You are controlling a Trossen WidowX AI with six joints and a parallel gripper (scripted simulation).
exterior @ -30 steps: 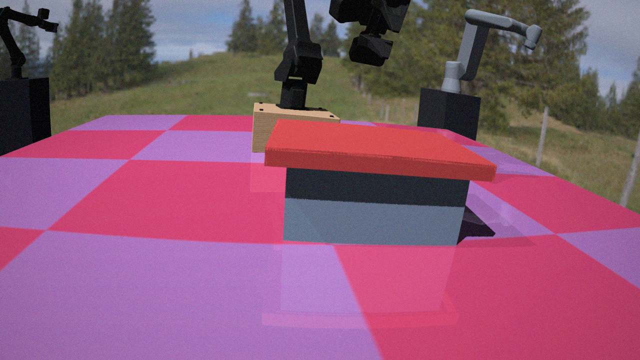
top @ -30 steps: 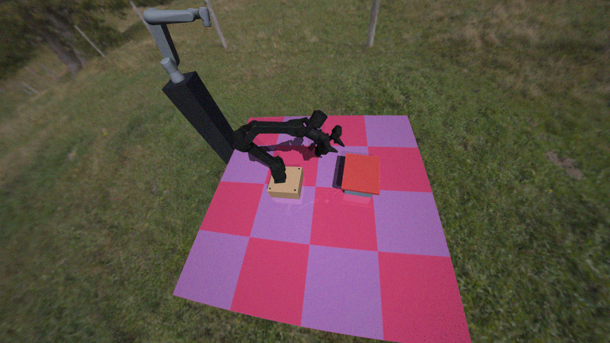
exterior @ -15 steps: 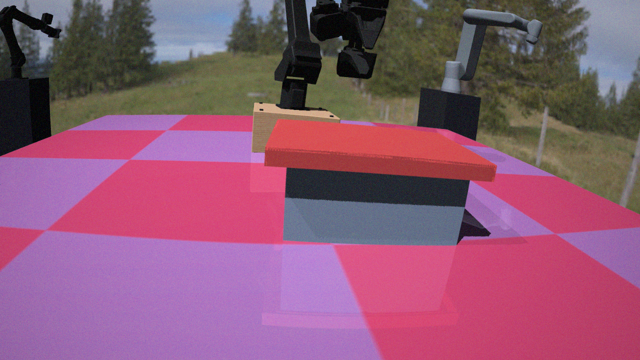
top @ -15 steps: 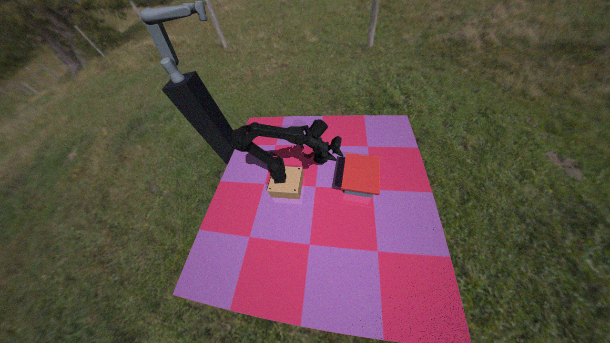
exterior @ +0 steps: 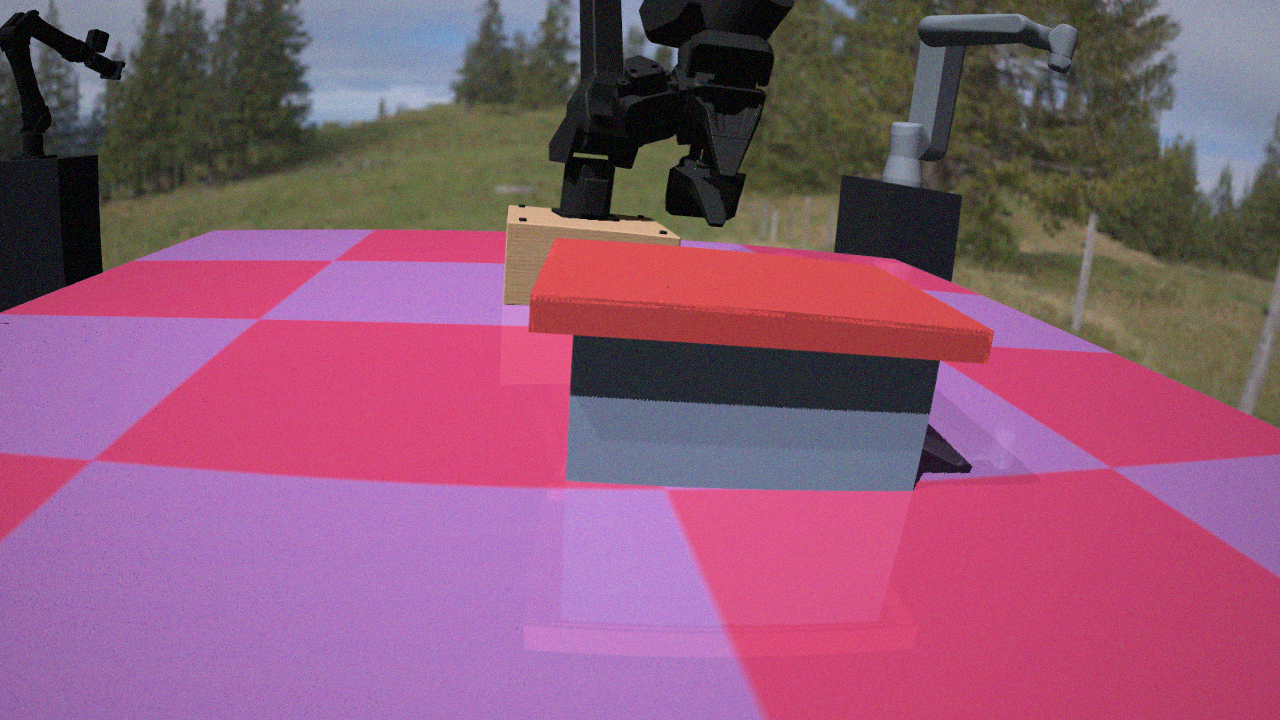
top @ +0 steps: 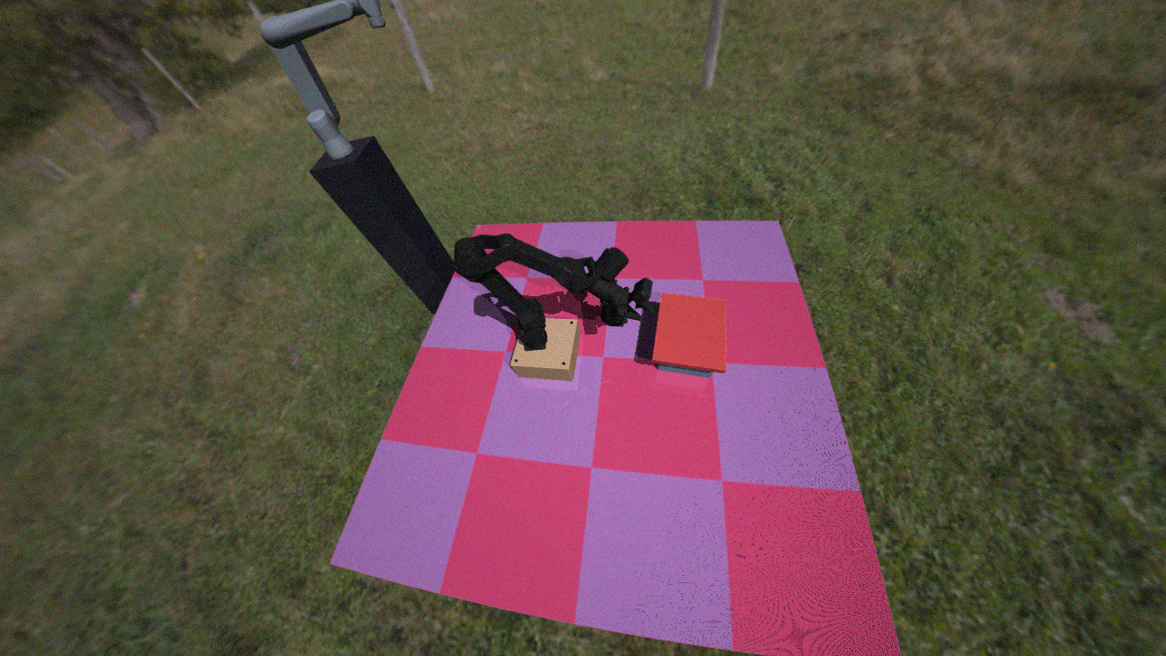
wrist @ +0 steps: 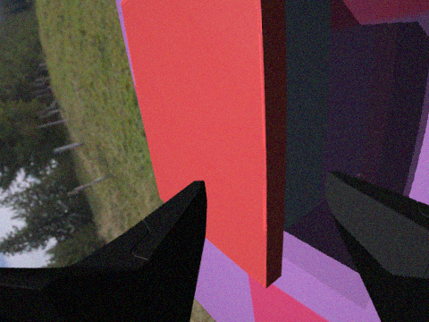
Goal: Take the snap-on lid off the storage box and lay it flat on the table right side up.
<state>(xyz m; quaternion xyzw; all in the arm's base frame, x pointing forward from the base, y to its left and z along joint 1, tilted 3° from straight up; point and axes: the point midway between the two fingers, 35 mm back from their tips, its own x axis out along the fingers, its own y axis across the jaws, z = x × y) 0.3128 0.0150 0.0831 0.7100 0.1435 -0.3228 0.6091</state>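
Observation:
The red lid (top: 690, 333) (exterior: 760, 282) (wrist: 201, 112) sits level on top of the storage box, its rim overhanging the walls. The blue-grey box (top: 686, 371) (exterior: 747, 447) (wrist: 308, 112) stands upright on the checkered table (top: 537, 538) (exterior: 313, 582) (wrist: 223, 273). My gripper (top: 643, 312) (exterior: 720, 197) (wrist: 264, 186) is open and empty, at the lid's side that faces the arm's base. In the wrist view one finger overlaps the lid's top face and the other lies past its rim, over the dark shadowed side. No contact shows. In the exterior view the fingers are behind the lid.
A wooden block (top: 558, 351) (exterior: 526, 268) under my arm's base stands on the table. A grey arm (top: 305, 77) (exterior: 939, 98) stands on a black pedestal (top: 383, 211) (exterior: 897, 219) beyond the table. Another black arm (exterior: 31, 98) is far left in the exterior view.

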